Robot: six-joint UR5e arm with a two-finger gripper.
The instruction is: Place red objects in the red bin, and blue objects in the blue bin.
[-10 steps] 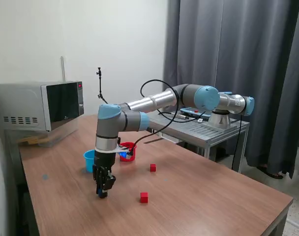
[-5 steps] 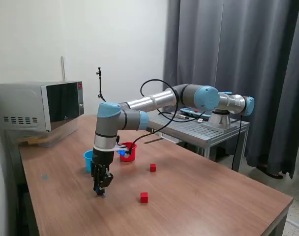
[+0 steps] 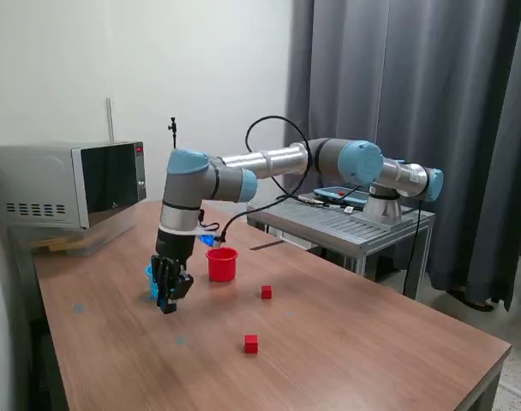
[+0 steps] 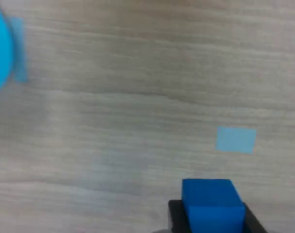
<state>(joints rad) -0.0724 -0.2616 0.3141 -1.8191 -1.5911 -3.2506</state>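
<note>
Wooden table [image 3: 346, 334], pincer [image 3: 167, 301] gripping blue cube [image 4: 211, 204]

Dark blue cube [image 4: 212, 204] between black gripper fingers [image 4: 174, 217]; light blue cup [image 3: 152, 279], red cup [image 3: 222, 264], two red cubes [image 3: 251, 344] [image 3: 266, 293], brown wood-grain table [image 3: 346, 334].

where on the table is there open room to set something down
Bare table stretches from the two red cubes toward the exterior view's right edge, and below the microwave. It is crowded around the gripper, blue cup and red cup.
</note>
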